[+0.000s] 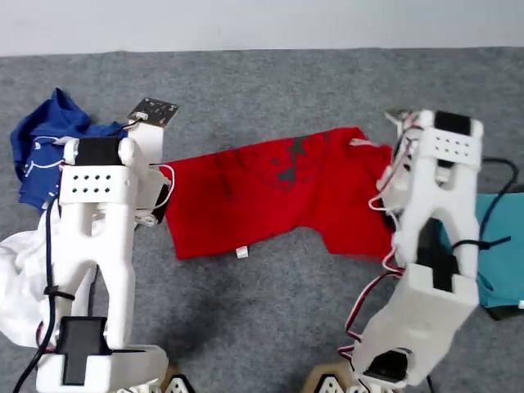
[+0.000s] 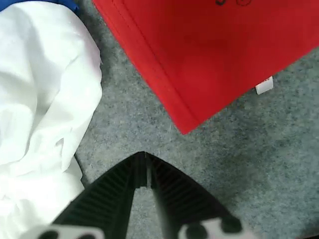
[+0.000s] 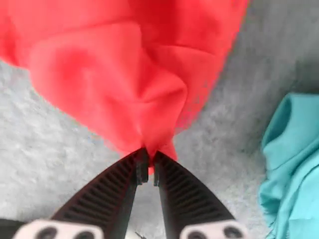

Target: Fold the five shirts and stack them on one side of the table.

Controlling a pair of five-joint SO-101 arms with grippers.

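A red shirt (image 1: 278,192) lies spread across the middle of the grey table, a white tag at its near hem. In the right wrist view my right gripper (image 3: 148,160) is shut on a bunched fold of the red shirt (image 3: 129,74), lifted slightly off the carpet at the shirt's right end. My left gripper (image 2: 145,162) is shut with nothing in it, hovering over bare carpet just off the red shirt's (image 2: 209,55) near left corner. A white shirt (image 2: 40,114) lies crumpled beside it. A blue shirt (image 1: 49,139) sits at the far left, a teal shirt (image 1: 499,246) at the right edge.
The table is covered in grey carpet (image 1: 270,319), bare along the near middle and the far strip. The white shirt (image 1: 20,278) is heaped at the near left by the left arm's base. A pale wall runs along the far edge.
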